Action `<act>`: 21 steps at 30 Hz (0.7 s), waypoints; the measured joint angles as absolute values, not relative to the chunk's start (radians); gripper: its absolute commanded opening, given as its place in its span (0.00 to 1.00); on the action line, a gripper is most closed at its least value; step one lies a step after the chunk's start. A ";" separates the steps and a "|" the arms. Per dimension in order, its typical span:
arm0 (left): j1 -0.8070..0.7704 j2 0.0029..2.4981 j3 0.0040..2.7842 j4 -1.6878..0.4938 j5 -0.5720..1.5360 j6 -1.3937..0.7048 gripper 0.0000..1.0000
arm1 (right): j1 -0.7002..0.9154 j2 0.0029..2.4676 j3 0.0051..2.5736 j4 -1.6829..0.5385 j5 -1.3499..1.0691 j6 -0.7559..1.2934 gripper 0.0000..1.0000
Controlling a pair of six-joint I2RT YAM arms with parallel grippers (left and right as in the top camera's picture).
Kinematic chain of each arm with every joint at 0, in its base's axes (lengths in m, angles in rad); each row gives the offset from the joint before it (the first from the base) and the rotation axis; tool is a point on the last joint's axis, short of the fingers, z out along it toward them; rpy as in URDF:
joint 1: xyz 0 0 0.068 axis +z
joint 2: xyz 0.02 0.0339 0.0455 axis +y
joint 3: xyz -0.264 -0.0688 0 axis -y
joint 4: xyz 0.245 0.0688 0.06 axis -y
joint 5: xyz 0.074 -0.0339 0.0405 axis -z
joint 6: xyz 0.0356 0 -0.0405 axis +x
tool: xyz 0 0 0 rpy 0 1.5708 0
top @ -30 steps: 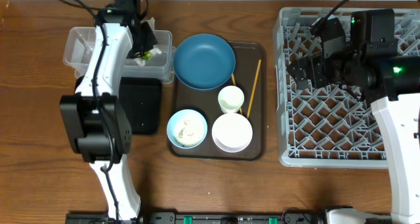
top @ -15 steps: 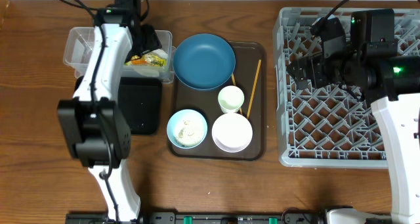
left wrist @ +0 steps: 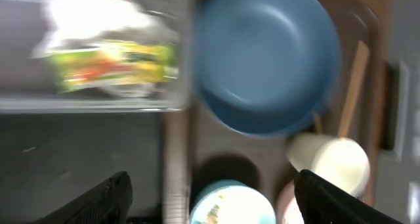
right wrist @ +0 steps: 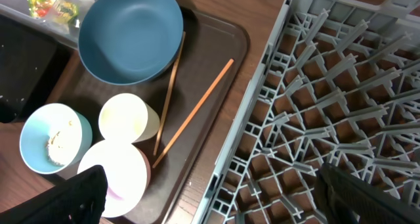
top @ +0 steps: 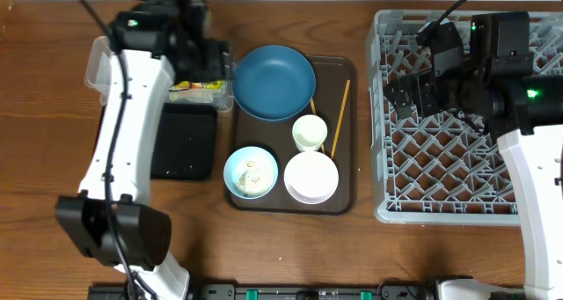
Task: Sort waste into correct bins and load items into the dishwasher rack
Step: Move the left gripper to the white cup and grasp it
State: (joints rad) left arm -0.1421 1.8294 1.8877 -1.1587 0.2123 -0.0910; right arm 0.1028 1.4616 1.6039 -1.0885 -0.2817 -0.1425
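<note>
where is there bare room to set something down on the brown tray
Bare strip between the dark blue plate, light blue bowl and small cup; another right of the chopsticks, along the tray rim. Crowded near edge: white bowl beside the blue one.

One plate (top: 273, 82), two bowls (top: 251, 172) (top: 310, 178), one cup (top: 309, 133), two chopsticks (top: 339, 117) (top: 312, 107), two bins (top: 95, 71) (top: 189, 146), one rack (top: 378, 164)

A brown wooden table (top: 44, 142) with lengthwise grain fills the overhead view, evenly lit, with soft shadows
</note>
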 measured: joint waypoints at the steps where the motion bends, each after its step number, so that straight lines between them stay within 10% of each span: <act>1: -0.163 1.839 1.881 -1.160 0.241 -0.066 0.81 | 0.103 1.462 1.604 -1.089 -0.282 -0.142 0.99; 21: -0.479 2.077 1.776 -1.096 0.247 -0.023 0.67 | 0.103 1.462 1.604 -1.089 -0.284 -0.142 0.99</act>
